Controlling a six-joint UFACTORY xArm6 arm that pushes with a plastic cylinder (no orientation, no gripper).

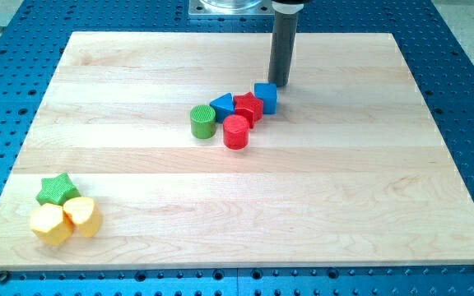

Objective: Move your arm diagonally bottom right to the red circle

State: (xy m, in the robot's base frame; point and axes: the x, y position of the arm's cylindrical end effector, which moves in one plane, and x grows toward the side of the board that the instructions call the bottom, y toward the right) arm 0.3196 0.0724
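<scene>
Landmark: red circle (236, 131), a short red cylinder standing near the middle of the wooden counter (138, 181). All places below are given relative to it.

- Green star (56, 189): far toward the view's left and lower, near the counter's lower-left corner.
- Two yellow blocks, one (50, 224) touching the other (83, 216): just below the green star and pressed against it; exact shapes unclear.
- Green cylinder (203, 121): just to the view's left, slightly higher, close beside the red circle.
- Blue triangle (223, 104): above and slightly left, touching the red block next to it.
- Red block (248, 108), angular in outline: directly above, slightly right, seemingly touching the red circle's top edge.
- Blue cube (266, 97): above and right, against the red block.
- The arm's end effector, a straight dark rod with no jaws to part or close: my tip (280, 85) rests above and right of the red circle, just behind the blue cube; contact cannot be told.
</scene>
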